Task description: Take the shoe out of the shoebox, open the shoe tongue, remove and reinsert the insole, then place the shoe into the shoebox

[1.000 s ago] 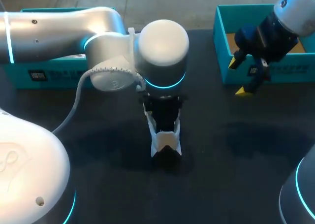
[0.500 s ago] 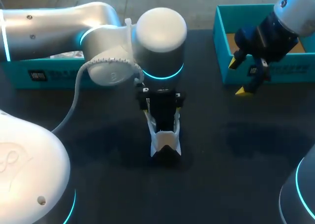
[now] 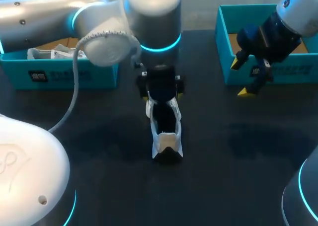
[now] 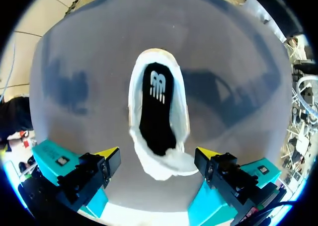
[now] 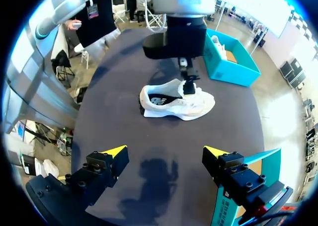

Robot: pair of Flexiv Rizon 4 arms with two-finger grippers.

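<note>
A white sneaker point(image 3: 166, 134) sits upright near the middle of the dark worktop point(image 3: 238, 161), heel toward the robot, out of its box. Its mouth gapes, showing a black insole point(image 4: 155, 107) lying inside. The left arm comes in from the side and hangs directly over the mouth of the shoe. Seen from its own wrist, the left hand point(image 4: 158, 155) has its yellow-tipped fingers point(image 4: 108, 153) spread wide, one on each side of the pulled-up tongue point(image 4: 166, 166). Whether either finger touches the shoe cannot be told.

The right hand point(image 3: 242, 78) is held well apart from the sneaker, at the near wall of a second teal box point(image 3: 222, 47), whose floor is bare brown cardboard. Its fingers are also spread wide and grip nothing; the right wrist view shows worktop, its own shadow and part of that box beneath them.

At the far left of the worktop stands the teal shoebox point(image 3: 64, 76), with crumpled white paper point(image 3: 54, 52) inside. From the right wrist it lies beyond the sneaker.
</note>
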